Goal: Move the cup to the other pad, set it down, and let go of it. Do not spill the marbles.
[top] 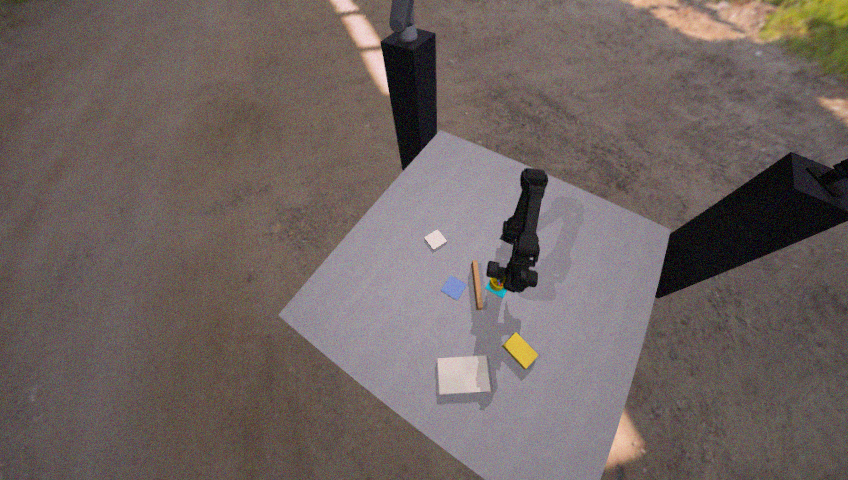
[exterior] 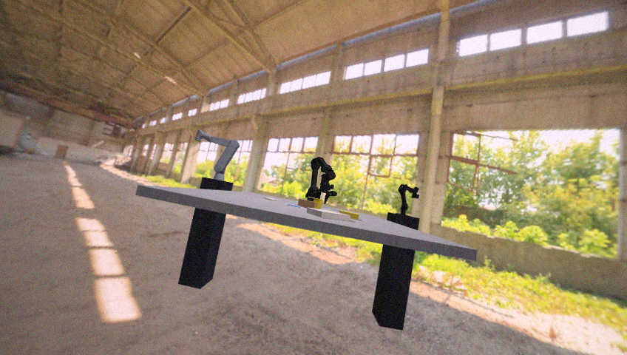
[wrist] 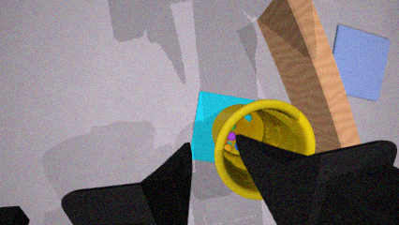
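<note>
Gripper (top: 504, 280) (exterior: 325, 200) (wrist: 213, 143): spread partway, pinching nothing.
Cup (top: 496, 284) (exterior: 317, 203) (wrist: 306, 136): seemingly upright, toward four o'clock over cyan pad (top: 495, 292) (wrist: 203, 112) in wrist view.
Marbles (wrist: 231, 136): inside; widen gently, then rise straight.

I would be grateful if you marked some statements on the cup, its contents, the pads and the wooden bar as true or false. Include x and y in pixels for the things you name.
1. The yellow cup (top: 496, 286) (exterior: 317, 203) (wrist: 311, 141) is over the blue pad (top: 453, 287) (wrist: 362, 63). False: it is at the cyan pad (top: 496, 291) (wrist: 202, 127).
2. Marbles (wrist: 231, 136) are visible inside the cup. True.
3. The wooden bar (top: 477, 285) (exterior: 307, 203) (wrist: 323, 70) lies between the two pads. True.
4. The pincer (wrist: 213, 143) is shut tightly on the cup's rim. False: its fingers stand apart, with a gap between the rim and one finger.
</note>
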{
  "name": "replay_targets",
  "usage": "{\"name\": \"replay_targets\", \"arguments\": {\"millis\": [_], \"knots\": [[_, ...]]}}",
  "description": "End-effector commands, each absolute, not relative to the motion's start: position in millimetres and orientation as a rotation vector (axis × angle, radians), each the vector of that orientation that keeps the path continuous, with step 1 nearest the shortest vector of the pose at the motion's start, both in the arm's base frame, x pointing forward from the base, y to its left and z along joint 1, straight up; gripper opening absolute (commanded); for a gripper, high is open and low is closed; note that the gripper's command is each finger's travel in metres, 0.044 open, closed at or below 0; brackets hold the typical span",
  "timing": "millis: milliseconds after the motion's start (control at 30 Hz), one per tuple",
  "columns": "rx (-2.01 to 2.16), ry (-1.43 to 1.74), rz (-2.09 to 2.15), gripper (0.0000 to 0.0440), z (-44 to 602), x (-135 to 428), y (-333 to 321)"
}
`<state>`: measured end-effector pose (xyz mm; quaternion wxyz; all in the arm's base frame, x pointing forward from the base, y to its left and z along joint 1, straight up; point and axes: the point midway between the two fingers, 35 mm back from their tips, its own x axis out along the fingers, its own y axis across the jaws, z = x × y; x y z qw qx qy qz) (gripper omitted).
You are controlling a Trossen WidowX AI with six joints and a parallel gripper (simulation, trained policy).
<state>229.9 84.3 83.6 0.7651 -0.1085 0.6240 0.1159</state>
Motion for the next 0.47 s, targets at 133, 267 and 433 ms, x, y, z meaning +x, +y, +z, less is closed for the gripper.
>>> {"name": "replay_targets", "arguments": {"millis": [133,267,433], "knots": [[-0.208,1.319,0.267,0.0228,95,225,84],[-0.189,1.298,0.269,0.0253,102,223,84],[-0.169,1.264,0.270,0.0279,113,222,84]]}}
